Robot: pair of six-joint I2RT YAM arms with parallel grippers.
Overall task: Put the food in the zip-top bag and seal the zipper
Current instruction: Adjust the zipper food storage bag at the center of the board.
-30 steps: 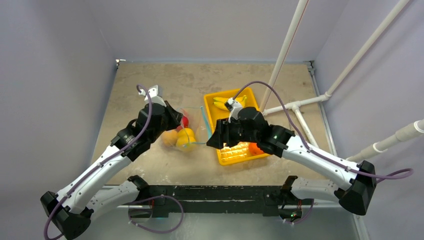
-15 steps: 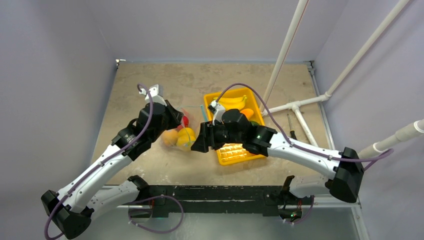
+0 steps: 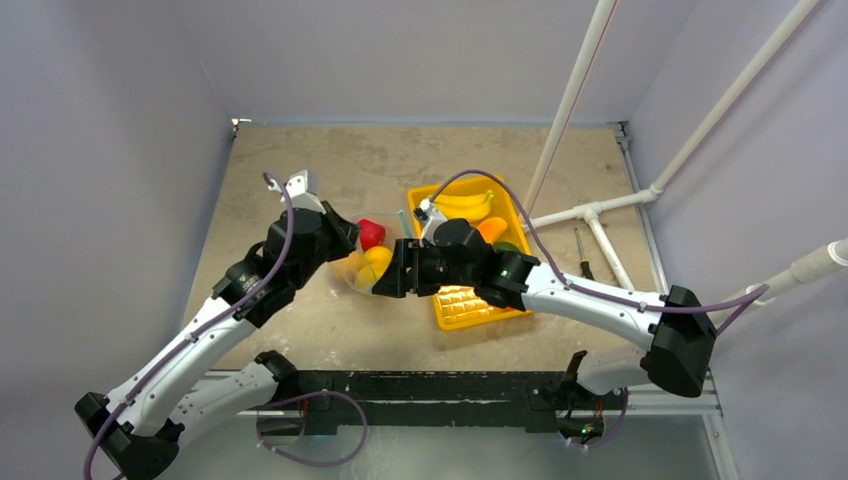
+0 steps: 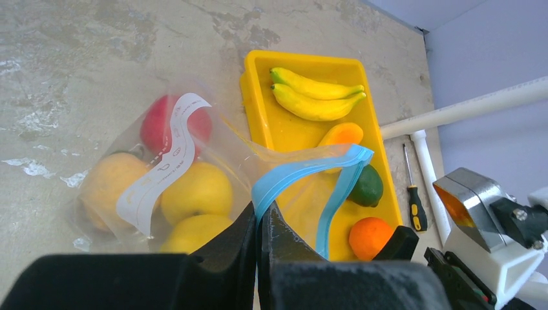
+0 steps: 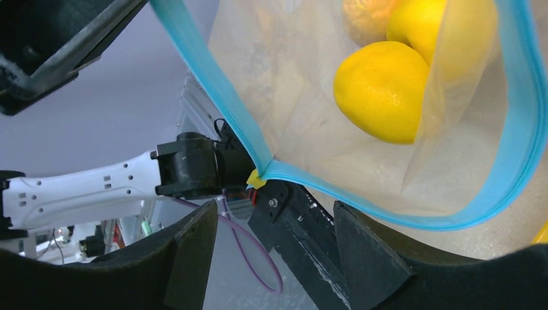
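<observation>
From above, the clear floppy zip-top bag (image 3: 365, 250) lay on the mottled tan table (image 3: 300, 170) between the left gripper (image 3: 342, 243) and the right gripper (image 3: 382, 283), just left of the yellow rectangular plastic tray (image 3: 465, 305). The left wrist view showed the left gripper's jaws pressed together on the thin teal-blue zipper strip (image 4: 304, 169). The mouth gaped, with red, orange and yellow glossy toy fruits (image 4: 197, 190) inside. In the right wrist view, the right gripper's fingers (image 5: 194, 258) stood wide apart below the strip's corner, holding nothing.
</observation>
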